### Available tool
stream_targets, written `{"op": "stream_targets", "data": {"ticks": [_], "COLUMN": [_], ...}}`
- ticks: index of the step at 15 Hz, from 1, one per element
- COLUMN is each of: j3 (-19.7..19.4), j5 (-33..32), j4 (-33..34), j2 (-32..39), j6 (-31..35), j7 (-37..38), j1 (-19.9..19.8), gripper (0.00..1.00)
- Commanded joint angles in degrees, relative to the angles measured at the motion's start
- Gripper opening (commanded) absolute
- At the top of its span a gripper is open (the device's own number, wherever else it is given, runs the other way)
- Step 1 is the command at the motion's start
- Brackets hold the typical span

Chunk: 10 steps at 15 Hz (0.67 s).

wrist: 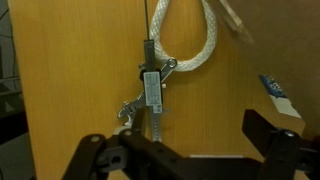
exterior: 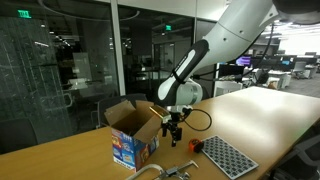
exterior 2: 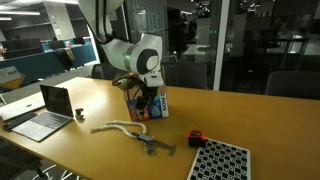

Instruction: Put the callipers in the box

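The callipers (wrist: pixel 151 88) are located flat on the counter (exterior 2: pixel 270 130), outside the box (exterior: pixel 133 140). In the wrist view they are seen lying lengthwise, with one end met by a loop of white cord (wrist: pixel 190 45). In an exterior view the callipers (exterior 2: pixel 155 147) are found toward the near edge of the counter, just beside the end of the cord and well apart from the box. They are not touched by the gripper (wrist: pixel 180 150).

The box is placed upright farther in from that edge, with its brown flaps standing open and its blue printed sides visible. A corner of it is seen at the right of the wrist view.

The gripper is held above the counter, just beside the box and between the box and the callipers. Its jaws are spread wide and nothing is held between them; both fingers (wrist: pixel 268 140) are seen apart at the bottom of the wrist view.

A small orange object (exterior 2: pixel 197 136) is positioned on the counter near the callipers. A flat black-and-white checkered board (exterior 2: pixel 218 161) is laid just beyond it, at the near edge. An open laptop (exterior 2: pixel 45 108) is set toward the opposite end of the counter, well apart from the box.
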Motion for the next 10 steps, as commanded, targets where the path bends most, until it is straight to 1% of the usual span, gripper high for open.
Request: {"op": "stream_targets", "data": {"ticks": [1, 5, 10], "j3": [-0.08, 0.01, 0.36], "j5": [3.43, 4.03, 3.84], "j4": [1.98, 2.62, 4.53], "j2": [6.33, 11.17, 15.47], "j6": [5.81, 8.81, 11.05], "j7": [4.00, 2.88, 1.13], "j1": [1.12, 0.96, 0.48], "gripper": [1.00, 1.00, 1.00]}}
